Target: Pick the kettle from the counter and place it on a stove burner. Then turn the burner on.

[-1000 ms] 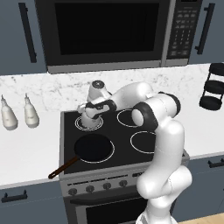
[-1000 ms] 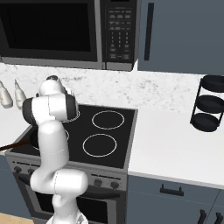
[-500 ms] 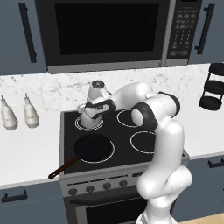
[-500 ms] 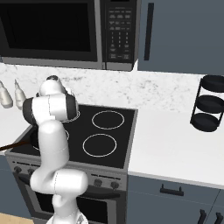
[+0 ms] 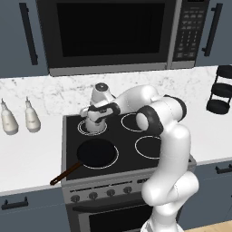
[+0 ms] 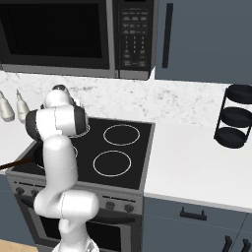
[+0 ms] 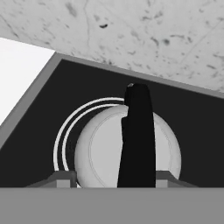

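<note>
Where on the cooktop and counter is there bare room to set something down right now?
Free: the two right burners, and the counter between the cooktop and the black tiered stand. Also the counter strip in front of the two bottles. Crowded: the back-left burner holds the kettle under the pincer; the front-left holds the pan.

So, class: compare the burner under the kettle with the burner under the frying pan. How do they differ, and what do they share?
The kettle's burner sits at the back left of the cooktop; the pan's burner sits at the front left. The kettle's burner is smaller and drawn with two close white rings; the pan's burner is larger with a single ring. One bears the domed kettle, the other a flat dark pan. Both are round white outlines on black glass.
</note>
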Tool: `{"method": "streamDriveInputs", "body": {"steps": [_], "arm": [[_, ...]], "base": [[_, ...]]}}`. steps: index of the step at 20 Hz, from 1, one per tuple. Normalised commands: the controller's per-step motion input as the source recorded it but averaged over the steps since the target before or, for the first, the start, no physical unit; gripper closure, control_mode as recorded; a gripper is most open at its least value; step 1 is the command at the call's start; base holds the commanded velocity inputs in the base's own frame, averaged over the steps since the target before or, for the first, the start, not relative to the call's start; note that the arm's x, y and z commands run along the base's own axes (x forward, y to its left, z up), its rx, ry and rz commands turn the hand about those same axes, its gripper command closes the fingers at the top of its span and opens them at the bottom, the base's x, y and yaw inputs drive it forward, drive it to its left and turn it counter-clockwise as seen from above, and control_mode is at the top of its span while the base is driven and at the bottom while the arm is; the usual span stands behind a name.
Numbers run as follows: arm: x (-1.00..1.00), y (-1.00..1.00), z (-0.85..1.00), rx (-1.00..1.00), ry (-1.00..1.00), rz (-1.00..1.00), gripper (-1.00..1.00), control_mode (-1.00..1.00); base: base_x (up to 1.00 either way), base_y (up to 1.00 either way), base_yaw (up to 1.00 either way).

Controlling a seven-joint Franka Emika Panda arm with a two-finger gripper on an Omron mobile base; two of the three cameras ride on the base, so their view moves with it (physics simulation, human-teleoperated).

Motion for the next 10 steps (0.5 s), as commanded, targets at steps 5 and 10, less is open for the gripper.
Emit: {"method": "streamDriveInputs", "body": {"steps": [5, 10], "arm": [[0.0, 0.0, 0.0, 0.0, 0.0, 0.0, -1.0, -1.0], [0.0, 0.0, 0.0, 0.0, 0.0, 0.0, -1.0, -1.0]], "base": [[0.0, 0.0, 0.0], [0.0, 0.0, 0.0]]}}
